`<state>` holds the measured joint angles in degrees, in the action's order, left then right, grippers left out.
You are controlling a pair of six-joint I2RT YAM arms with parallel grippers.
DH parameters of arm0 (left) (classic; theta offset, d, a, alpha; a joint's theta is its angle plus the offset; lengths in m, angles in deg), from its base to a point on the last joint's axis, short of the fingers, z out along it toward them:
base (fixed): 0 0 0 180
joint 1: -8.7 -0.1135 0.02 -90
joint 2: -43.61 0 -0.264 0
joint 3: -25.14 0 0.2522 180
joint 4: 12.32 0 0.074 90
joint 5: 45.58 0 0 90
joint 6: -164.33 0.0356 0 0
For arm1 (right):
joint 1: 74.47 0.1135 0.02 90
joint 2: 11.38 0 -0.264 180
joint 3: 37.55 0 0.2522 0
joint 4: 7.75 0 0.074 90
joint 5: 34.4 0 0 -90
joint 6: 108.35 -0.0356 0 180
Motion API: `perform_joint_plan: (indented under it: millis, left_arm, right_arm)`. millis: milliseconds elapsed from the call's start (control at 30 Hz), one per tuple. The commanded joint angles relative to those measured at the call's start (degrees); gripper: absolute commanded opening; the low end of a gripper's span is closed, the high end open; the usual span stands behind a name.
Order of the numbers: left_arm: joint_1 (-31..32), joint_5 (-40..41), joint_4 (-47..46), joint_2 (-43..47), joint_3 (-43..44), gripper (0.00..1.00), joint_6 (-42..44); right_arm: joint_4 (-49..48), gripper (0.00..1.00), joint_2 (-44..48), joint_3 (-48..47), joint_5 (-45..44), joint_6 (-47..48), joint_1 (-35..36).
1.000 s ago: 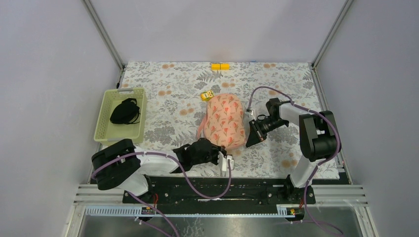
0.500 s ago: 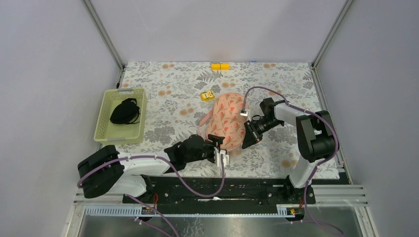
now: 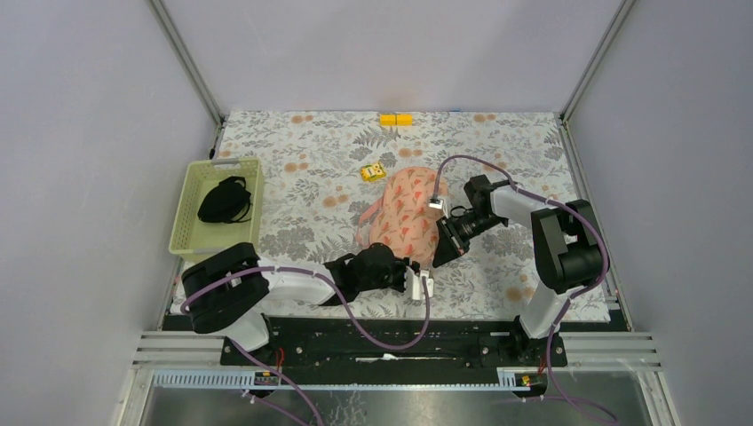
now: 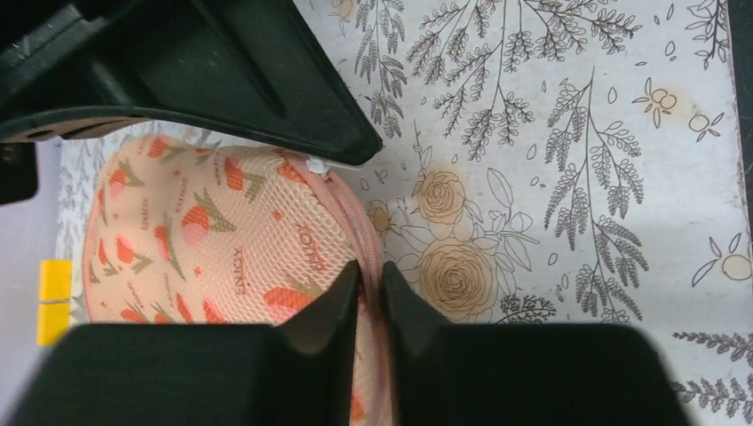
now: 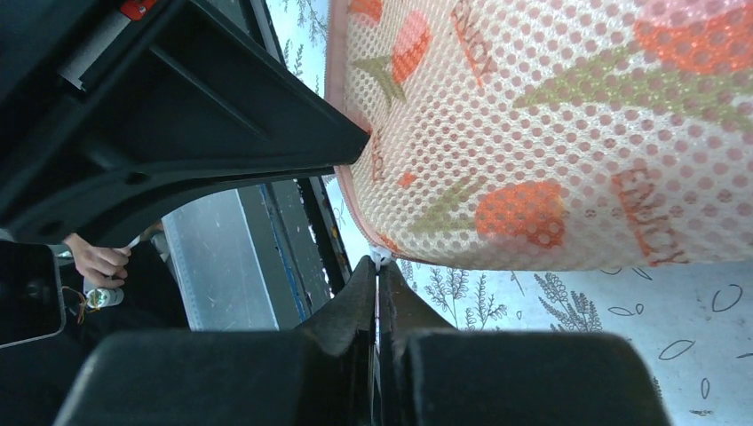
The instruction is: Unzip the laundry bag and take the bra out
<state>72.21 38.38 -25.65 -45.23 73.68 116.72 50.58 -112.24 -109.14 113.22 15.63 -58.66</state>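
The salmon-pink printed laundry bag (image 3: 404,213) lies mid-table. My left gripper (image 3: 411,266) is at its near edge. In the left wrist view the left gripper (image 4: 371,286) is shut on the bag's (image 4: 213,240) pink piped zip rim. My right gripper (image 3: 439,253) is at the bag's near right side. In the right wrist view the right gripper (image 5: 379,266) is shut on the small white zip pull (image 5: 381,257), just under the mesh bag (image 5: 550,133). The pull also shows in the left wrist view (image 4: 315,165). The bra is hidden.
A pale green basket (image 3: 191,213) holding a black garment (image 3: 224,200) stands at the left. A small yellow item (image 3: 372,171) lies just behind the bag and a yellow block (image 3: 396,119) sits at the far edge. The rail runs along the near edge.
My left gripper has moved right along the bag's near edge. My right gripper has moved in to the left against the bag, and the bag has shifted slightly.
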Motion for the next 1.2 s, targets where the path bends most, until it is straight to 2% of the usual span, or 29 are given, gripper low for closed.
perform_joint_plan:
  millis: [0,67,400,767,933,1000,1100,1167]
  left_arm:
    - [0.3,2.46,-2.14,-0.75,0.6,0.09,0.39]
    - [0.3,2.74,-1.69,-0.37,0.04,0.0,0.33]
    - [0.3,2.38,-1.04,-0.23,-0.98,0.0,-1.19]
    - [0.3,1.54,1.18,0.25,-0.79,0.0,-1.83]
    - [-0.12,-0.33,8.65,2.69,4.55,0.19,-7.86]
    - [-1.21,-1.81,12.02,4.13,7.57,0.32,-13.19]
    - [-4.14,-5.87,18.26,6.42,11.73,0.59,-21.46]
    - [-6.75,-7.69,20.51,8.34,12.81,0.65,-26.45]
  right_arm:
    - [0.66,0.0,1.54,-0.29,-0.04,0.53,-0.25]
    - [1.4,0.0,0.85,-0.93,-0.61,1.54,-1.54]
    - [5.78,0.0,-4.31,-5.52,-4.47,7.08,-7.24]
    - [4.99,0.0,-7.72,-8.55,-5.5,6.12,-7.82]
    - [5.12,0.0,-8.42,-9.01,-6.31,6.1,-7.82]
    - [6.31,0.0,-9.65,-10.11,-6.93,7.06,-7.82]
    - [7.42,0.0,-10.95,-11.64,-7.3,7.42,-7.87]
    - [7.42,0.0,-11.48,-12.46,-7.74,7.38,-7.86]
